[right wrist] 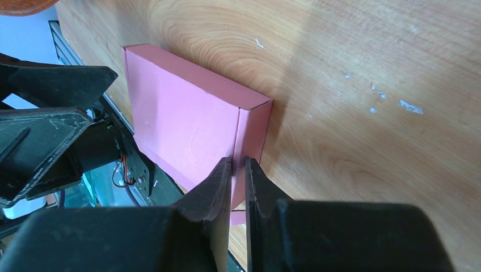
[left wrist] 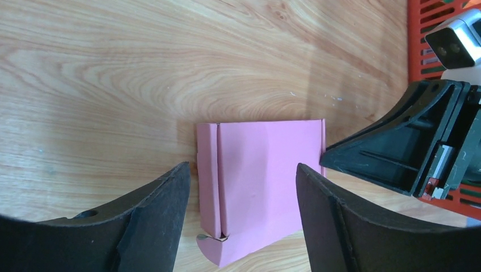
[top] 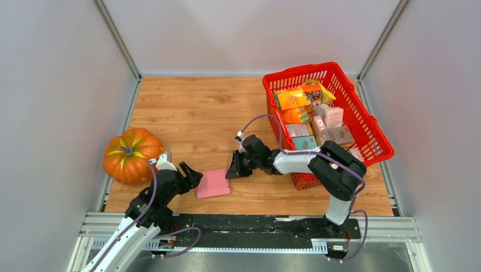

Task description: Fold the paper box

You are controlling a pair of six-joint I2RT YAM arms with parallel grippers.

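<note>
The paper box (top: 213, 183) lay on the wooden table (top: 198, 113) near its front edge, between both grippers. The left gripper (left wrist: 243, 168) stood apart just beside it. The right gripper (right wrist: 238, 161) pinched its side wall.

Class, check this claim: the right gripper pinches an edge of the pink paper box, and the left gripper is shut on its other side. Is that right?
Not quite. The left gripper is open, wide apart and not clamping the paper box, as the left wrist view shows. The right gripper does pinch an edge.
</note>
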